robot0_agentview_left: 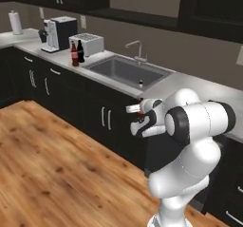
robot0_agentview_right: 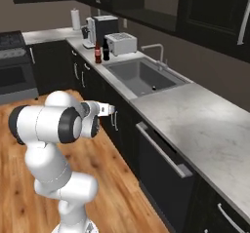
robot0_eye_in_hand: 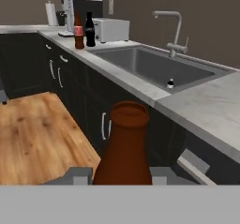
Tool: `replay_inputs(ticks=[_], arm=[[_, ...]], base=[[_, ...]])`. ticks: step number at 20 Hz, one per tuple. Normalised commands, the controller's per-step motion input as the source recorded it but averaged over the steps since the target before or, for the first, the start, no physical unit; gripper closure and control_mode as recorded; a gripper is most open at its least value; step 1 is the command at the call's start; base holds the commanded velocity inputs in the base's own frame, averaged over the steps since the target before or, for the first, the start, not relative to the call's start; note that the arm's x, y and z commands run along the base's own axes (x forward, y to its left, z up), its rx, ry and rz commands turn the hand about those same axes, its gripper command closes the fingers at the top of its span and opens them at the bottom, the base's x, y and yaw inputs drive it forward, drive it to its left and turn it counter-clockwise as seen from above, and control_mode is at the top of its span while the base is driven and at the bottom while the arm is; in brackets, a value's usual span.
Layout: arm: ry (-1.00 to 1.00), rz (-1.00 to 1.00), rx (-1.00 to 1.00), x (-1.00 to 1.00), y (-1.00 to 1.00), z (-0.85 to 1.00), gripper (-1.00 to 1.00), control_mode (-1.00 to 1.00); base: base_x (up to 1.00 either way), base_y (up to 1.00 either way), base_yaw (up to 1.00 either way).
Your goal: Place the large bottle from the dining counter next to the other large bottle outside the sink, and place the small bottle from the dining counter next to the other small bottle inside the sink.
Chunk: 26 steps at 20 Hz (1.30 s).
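My gripper [robot0_eye_in_hand: 122, 178] is shut on the small bottle [robot0_eye_in_hand: 124, 148], a brown one whose open neck rises between the fingers. The hand [robot0_agentview_left: 140, 118] hangs over the wood floor, just in front of the cabinets below the sink [robot0_agentview_left: 124, 72]. Inside the basin, near its front wall, stands the other small bottle [robot0_eye_in_hand: 170, 83] [robot0_agentview_left: 141, 82]. Left of the sink, the brown red-labelled large bottle [robot0_agentview_left: 74, 54] stands on the worktop right beside the near-black large bottle [robot0_agentview_left: 80, 51]. The dining counter is out of view.
A white toaster [robot0_agentview_left: 89, 42], a coffee machine [robot0_agentview_left: 58, 33] and a paper towel roll [robot0_agentview_left: 15, 22] line the worktop's far left. A chrome faucet [robot0_agentview_left: 136, 49] rises behind the basin. A stove [robot0_agentview_right: 14, 66] stands at the left. Bare marble worktop [robot0_agentview_right: 195, 115] stretches right of the sink.
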Motion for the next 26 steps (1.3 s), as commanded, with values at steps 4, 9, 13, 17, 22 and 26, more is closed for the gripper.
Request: replay_inputs(ticks=[4, 9, 13, 17, 22, 26], arm=[[0.0, 0.0, 0.0, 0.0, 0.0, 0.0, 1.0, 1.0], [0.0, 0.0, 0.0, 0.0, 0.0, 0.0, 1.0, 1.0], [0.0, 0.0, 0.0, 0.0, 0.0, 0.0, 1.0, 1.0], [0.0, 0.0, 0.0, 0.0, 0.0, 0.0, 1.0, 1.0], [0.0, 0.0, 0.0, 0.0, 0.0, 0.0, 1.0, 1.0], [0.0, 0.0, 0.0, 0.0, 0.0, 0.0, 1.0, 1.0]], base=[[0.63, 0.04, -0.18], [0.7, 0.08, -0.19], [0.76, 0.1, -0.21], [0.66, 0.17, -0.24], [0.52, 0.3, -0.27], [0.49, 0.4, -0.27]])
